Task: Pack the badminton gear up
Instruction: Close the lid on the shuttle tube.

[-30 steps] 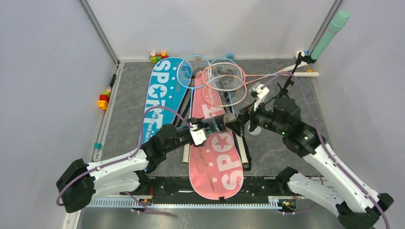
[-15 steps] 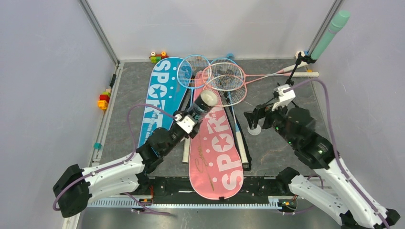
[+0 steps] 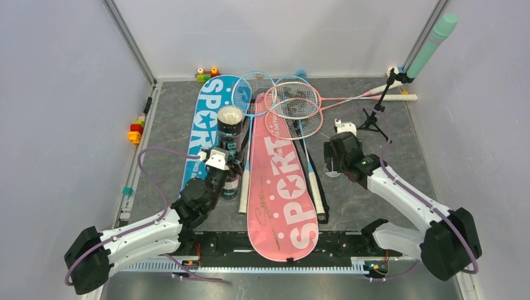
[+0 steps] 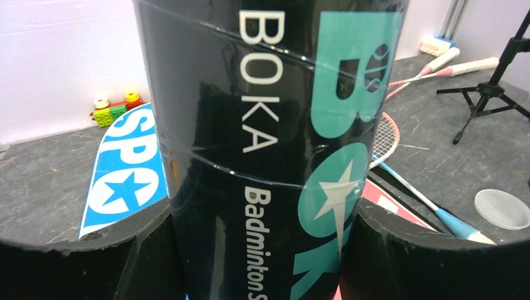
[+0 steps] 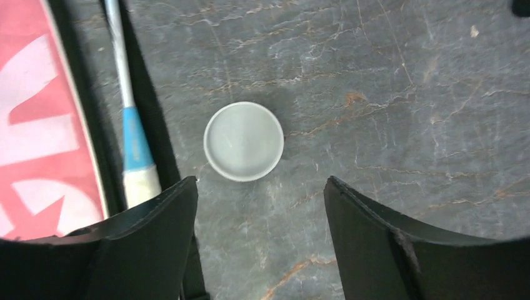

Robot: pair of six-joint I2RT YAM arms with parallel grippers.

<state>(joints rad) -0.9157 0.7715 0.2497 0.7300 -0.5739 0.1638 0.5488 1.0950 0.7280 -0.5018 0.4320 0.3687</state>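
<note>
Left claw (image 3: 225, 167) holds the dark tube (image 3: 229, 131); right claw (image 5: 259, 187) is open over a small lid (image 5: 244, 142).
The tube stands upright in the left claw, at the right edge of the blue bag (image 3: 209, 119), beside the pink bag (image 3: 281, 187). The round pale lid lies flat on the grey worktop (image 5: 406, 94), just beside a racket handle (image 5: 139, 164), and the right fingers do not touch it. The rackets (image 3: 294, 103) lie crossed at the far end.

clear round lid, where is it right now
In the right wrist view the clear round lid lies on the table, just right of a blue-and-white racket handle, below the open right claw.
</note>
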